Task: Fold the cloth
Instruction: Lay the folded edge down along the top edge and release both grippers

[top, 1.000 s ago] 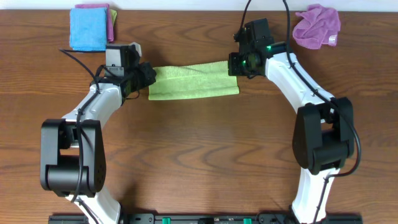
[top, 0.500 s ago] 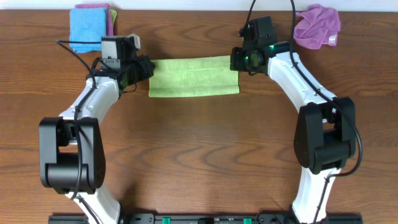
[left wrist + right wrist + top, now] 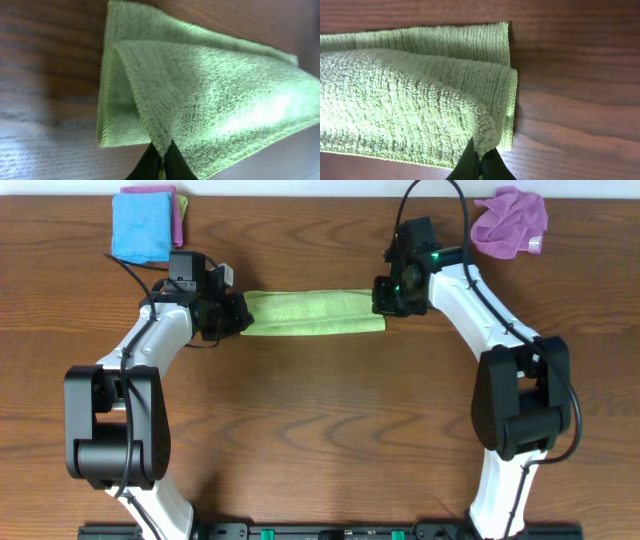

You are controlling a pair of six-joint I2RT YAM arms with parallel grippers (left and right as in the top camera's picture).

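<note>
Near the far edge of the brown wood-grain tabletop (image 3: 320, 420), about midway between its left and right edges: lime yellow-green fuzzy microfibre cloth (image 3: 312, 313), drawn out into a long narrow band running left to right. Folded lengthwise, one layer flat on the wood and an upper layer doubled over it. Plain pile with a fine ribbed texture and a stitched hem along the edges. Held at both short ends. Left jaws closed on the left end: in the left wrist view, black fingertips (image 3: 146, 166) pressed together around a corner of the upper layer, curled up over the flat layer beneath. Right jaws likewise closed on the right end: in the right wrist view, black fingertips (image 3: 466, 165) pinching the rolled-over edge of the upper layer, with the lower layer showing beyond it, flat on the wood. Small green lights glowing on the wrist of the right arm (image 3: 405, 280); left arm (image 3: 195, 305) reaching in from the opposite side. At the far left corner: bright blue folded square cloth (image 3: 140, 228) lying on a magenta-pink cloth (image 3: 179, 205), only a strip of the latter showing along the right side and far edge. Toward the far right corner: purple crumpled cloth (image 3: 510, 222), loosely heaped, with a small pale tag (image 3: 534, 245) on its near right side, too small to read. Both well apart from the green band.
</note>
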